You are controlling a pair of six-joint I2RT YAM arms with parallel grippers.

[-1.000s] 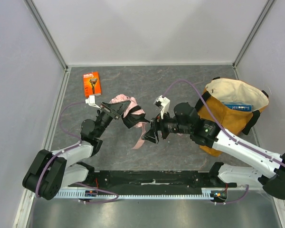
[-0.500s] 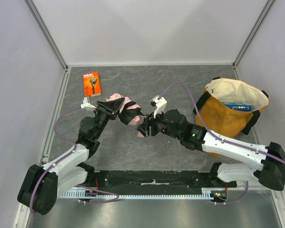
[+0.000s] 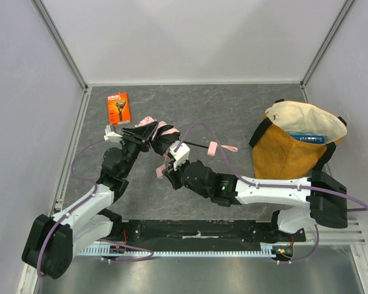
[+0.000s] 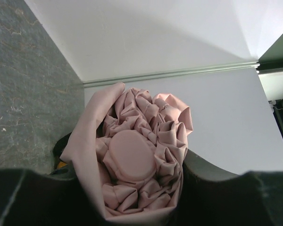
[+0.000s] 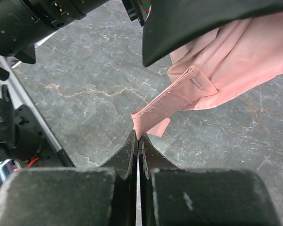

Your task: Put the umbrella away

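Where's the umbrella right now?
Top view, left of centre: the umbrella is bunched in the left claw, near the razor pack, its handle pointing right toward the tote bag.

The right gripper [image 3: 169,169] has swung from beside the umbrella bundle toward nine o'clock. Its jaws, wide a second ago, are now closed at the tip of the strap [image 5: 166,105] of the pale pink fabric umbrella [image 3: 161,135]. The umbrella's small pink handle [image 3: 213,147] is now uncovered, at three o'clock of the bundle.
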